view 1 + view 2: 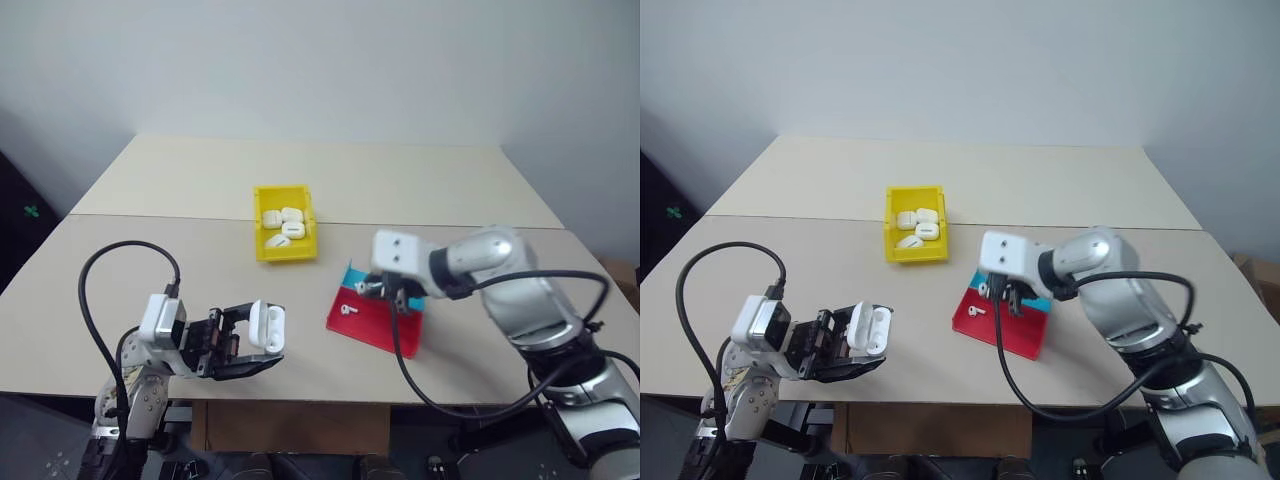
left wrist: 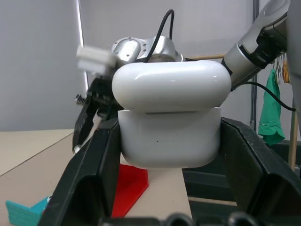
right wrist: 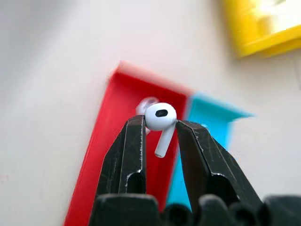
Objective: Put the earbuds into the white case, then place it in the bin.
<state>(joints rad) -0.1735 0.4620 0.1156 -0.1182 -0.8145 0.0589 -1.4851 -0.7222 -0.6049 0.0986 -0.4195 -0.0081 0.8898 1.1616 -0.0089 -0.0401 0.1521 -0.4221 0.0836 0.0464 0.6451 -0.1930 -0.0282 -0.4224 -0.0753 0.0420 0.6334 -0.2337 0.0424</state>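
Both tools are occupied: the left tool (image 1: 262,345), near the front edge of the beige desk (image 1: 200,190), has its black fingers clamped on the sides of the small glossy white rounded-rectangle earbud case (image 1: 267,327), which stands upright with its hinged lid swung wide open, the earbud wells showing. The right tool (image 3: 160,136) hangs above the flat red and blue tray (image 1: 375,320), its narrow jaws pinching one tiny glossy white plastic earbud (image 3: 161,121) by its rounded head, the dark oval grille facing outward and the short stem pointing down between the fingers. A second white earbud (image 1: 347,310) lies on the red part of the tray, just beside the raised tool. Farther back, near the middle of the desk, sits the small bright yellow rectangular plastic bin (image 1: 260,247), with several white cases (image 1: 283,228) already lying in it.
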